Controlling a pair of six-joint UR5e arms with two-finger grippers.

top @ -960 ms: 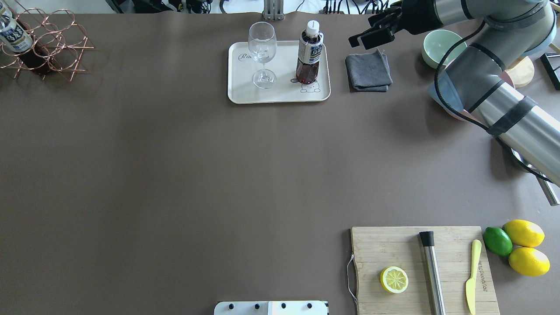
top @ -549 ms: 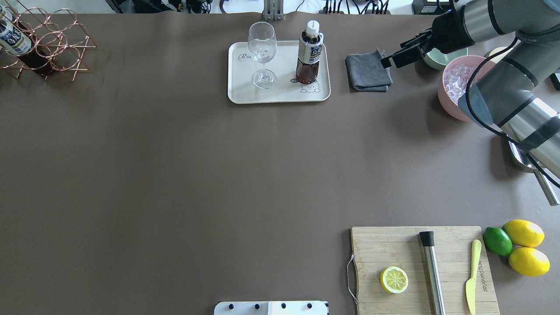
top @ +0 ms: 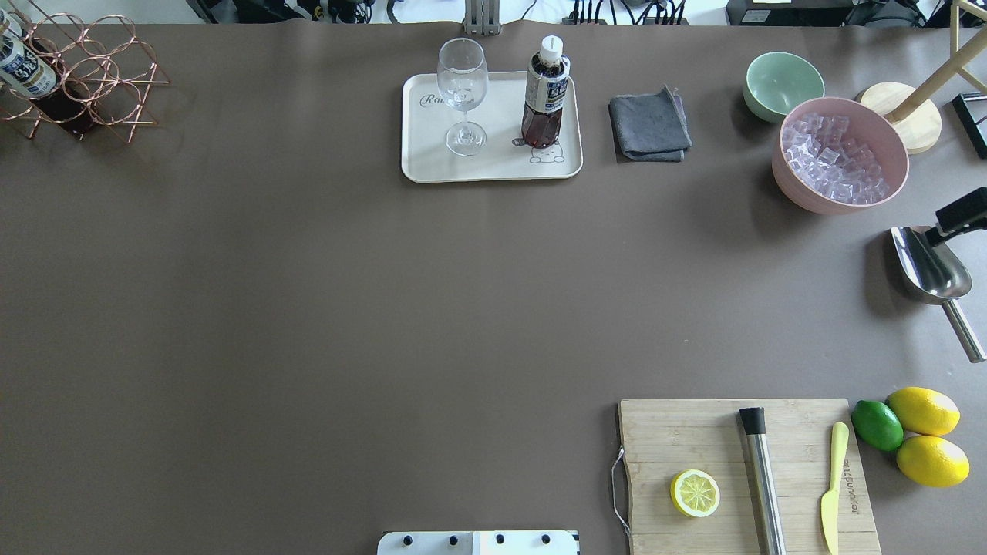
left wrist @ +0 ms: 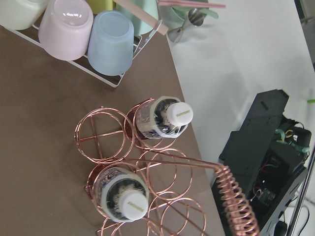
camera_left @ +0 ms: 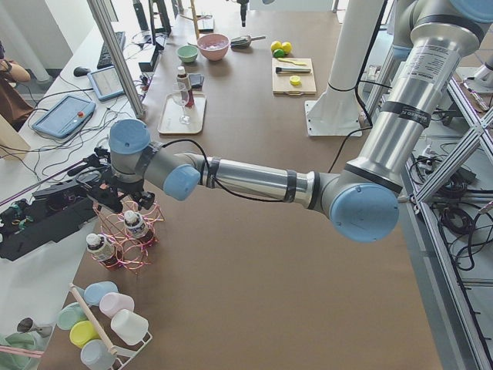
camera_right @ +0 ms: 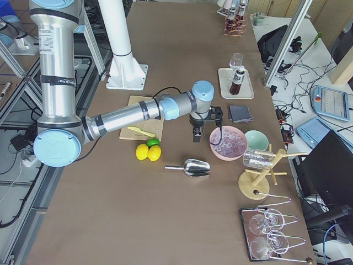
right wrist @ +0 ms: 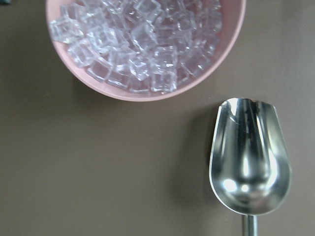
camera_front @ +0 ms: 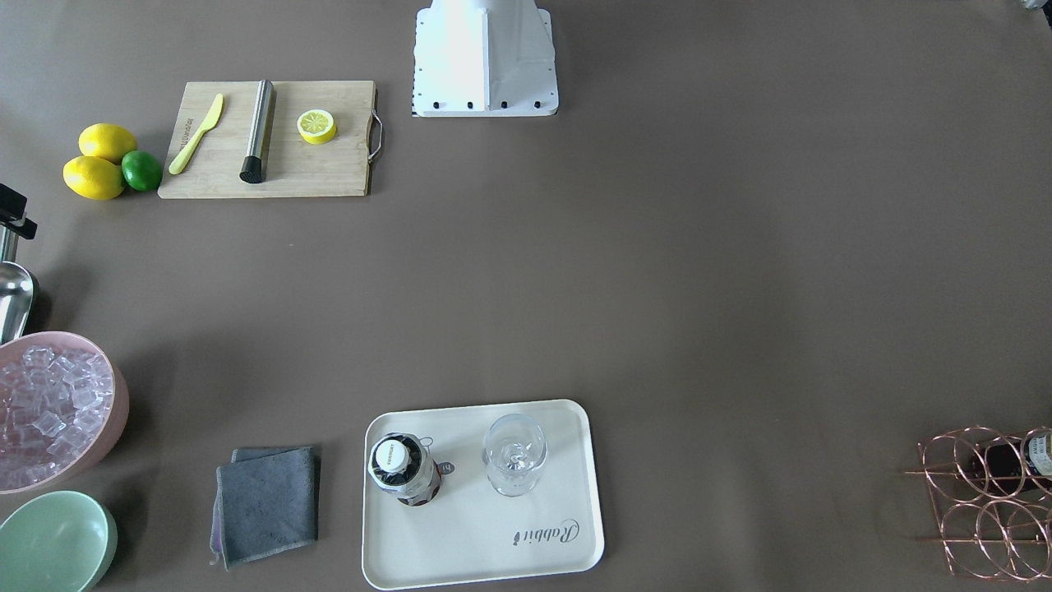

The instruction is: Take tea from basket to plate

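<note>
One tea bottle (top: 546, 96) stands upright on the cream plate (top: 432, 158), also in the front view (camera_front: 403, 469) on the plate (camera_front: 493, 559). Two more tea bottles (left wrist: 162, 118) (left wrist: 123, 191) stand in the copper wire basket (top: 100, 85) at the far left corner. My left gripper (camera_left: 115, 193) hovers over the basket (camera_left: 127, 247); it is open. My right gripper (top: 956, 217) is at the right table edge above the steel scoop (top: 929, 266), jaws apart and empty.
A wine glass (top: 461, 92) stands on the plate beside the bottle. A grey cloth (top: 649, 127), green bowl (top: 783, 83) and pink bowl of ice (top: 840, 154) lie to the right. A cutting board (top: 748, 470) and lemons (top: 925, 439) sit front right.
My right arm has drawn back from beside the grey cloth to the right table edge, over the scoop. The bottle stays on the plate. The basket shifted slightly.
</note>
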